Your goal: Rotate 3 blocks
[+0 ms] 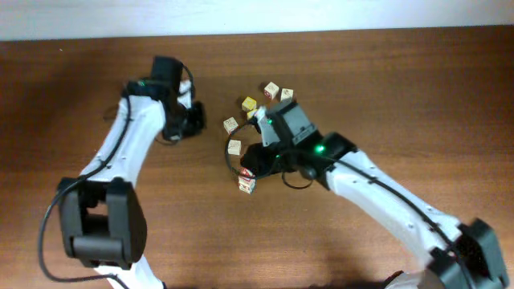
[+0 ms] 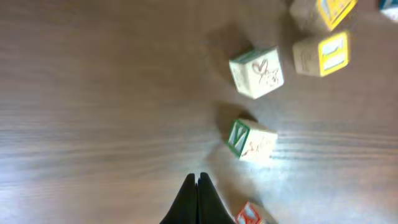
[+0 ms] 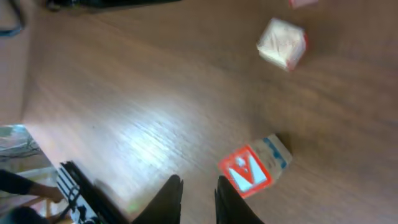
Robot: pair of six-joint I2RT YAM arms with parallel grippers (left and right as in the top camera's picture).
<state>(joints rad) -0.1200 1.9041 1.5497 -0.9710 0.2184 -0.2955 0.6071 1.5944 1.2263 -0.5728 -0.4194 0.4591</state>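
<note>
Working step: you are at the red-framed block [image 3: 245,172]. By my judgement it is the one in hand, but its pose does not show whether its turn is done.
Right side: your right tool [image 3: 198,200] is slightly spread with nothing between its jaws. The red-framed block lies on the table [image 1: 401,80] just beside the tool, at 2 o'clock. I cannot tell whether they touch.
Left side: your left tool [image 2: 198,198] is pressed together and empty, and it hangs over bare wood.
Other blocks: from the left tool, the green-letter cream block [image 2: 250,140] sits near at 1 o'clock. The printed cream block [image 2: 256,73] lies beyond it, and the yellow-faced cubes [image 2: 323,55] are farther off at 2 o'clock.
Next move: if the red one still needs turning, shift the right tool towards 2 o'clock to straddle it, close squarely on two opposite faces, then twist. Otherwise lift clear and go for a cream block.
Containers: none in view; every block rests directly on the table.
</note>
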